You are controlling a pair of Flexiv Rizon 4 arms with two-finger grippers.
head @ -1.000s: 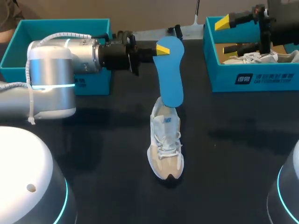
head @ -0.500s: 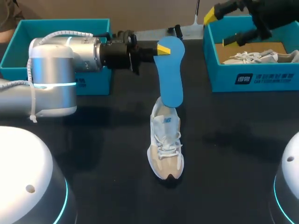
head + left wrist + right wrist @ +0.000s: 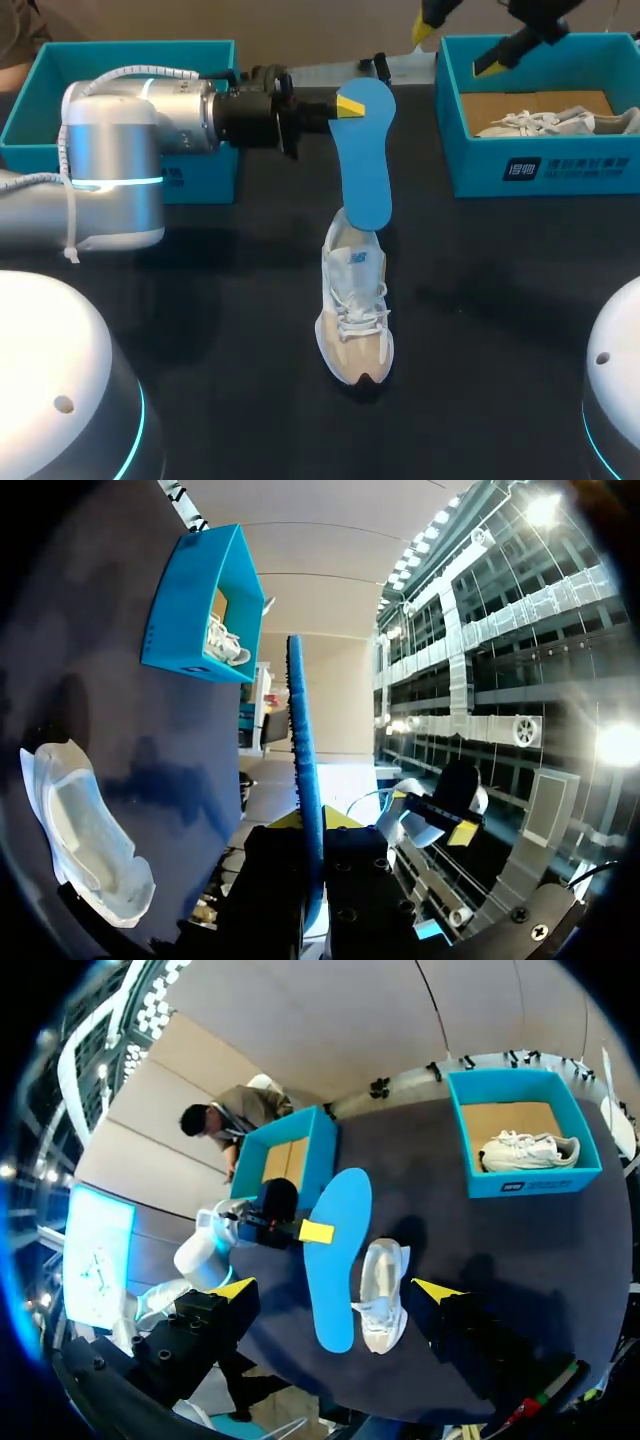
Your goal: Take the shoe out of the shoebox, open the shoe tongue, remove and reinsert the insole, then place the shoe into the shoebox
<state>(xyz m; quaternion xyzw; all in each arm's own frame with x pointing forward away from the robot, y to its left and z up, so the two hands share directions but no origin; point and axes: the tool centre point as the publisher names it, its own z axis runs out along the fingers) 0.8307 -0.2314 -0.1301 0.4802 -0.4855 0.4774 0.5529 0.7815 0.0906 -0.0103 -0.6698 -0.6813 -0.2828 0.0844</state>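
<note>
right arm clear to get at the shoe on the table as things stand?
Probably yes. The right gripper hangs open above the right shoebox, and bare table lies on the shoe's right side. Only the heel end looks blocked: the insole, held by the left gripper, stands over it.

From here the black table (image 3: 200, 330) looks evenly lit from overhead, with a dull sheen on it. Soft shadows lie below my left end effector (image 3: 345, 108) and beside the shoe (image 3: 354, 320). In the left wrist view, ceiling lamps flare white beyond the insole (image 3: 300, 730). The insole's blue reads flat and matte.
</note>
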